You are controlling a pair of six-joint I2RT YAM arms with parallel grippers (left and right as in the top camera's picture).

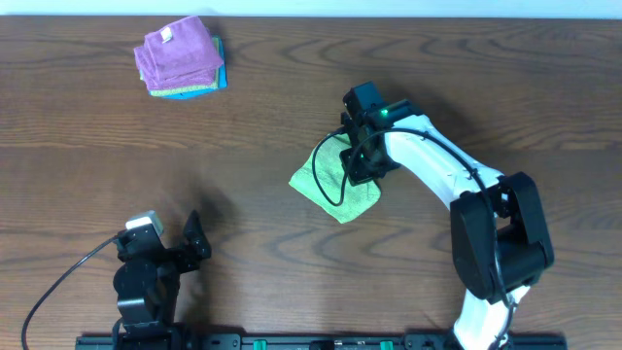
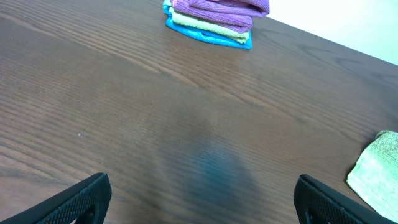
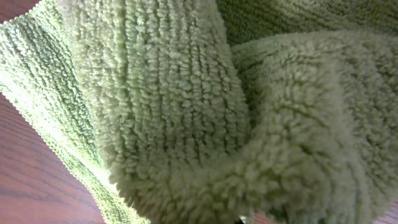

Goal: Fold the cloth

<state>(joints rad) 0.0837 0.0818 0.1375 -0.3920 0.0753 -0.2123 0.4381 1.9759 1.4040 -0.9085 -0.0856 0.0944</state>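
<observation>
The right claw (image 1: 355, 167) is clamped shut on a bunched fold of the cloth (image 1: 309, 182) on the tabletop (image 1: 243, 146). The left claw (image 2: 202, 196) stands wide open and empty, well apart.

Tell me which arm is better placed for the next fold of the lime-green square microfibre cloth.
Right. The right gripper is shut on the lime-green square microfibre cloth, a raised fold filling its wrist view. The left gripper hangs open over the wooden table, apart from the cloth.

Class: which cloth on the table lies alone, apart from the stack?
The lime-green cloth, lying by itself mid-table under the right claw. The purple cloth and blue cloth are piled together elsewhere.
</observation>
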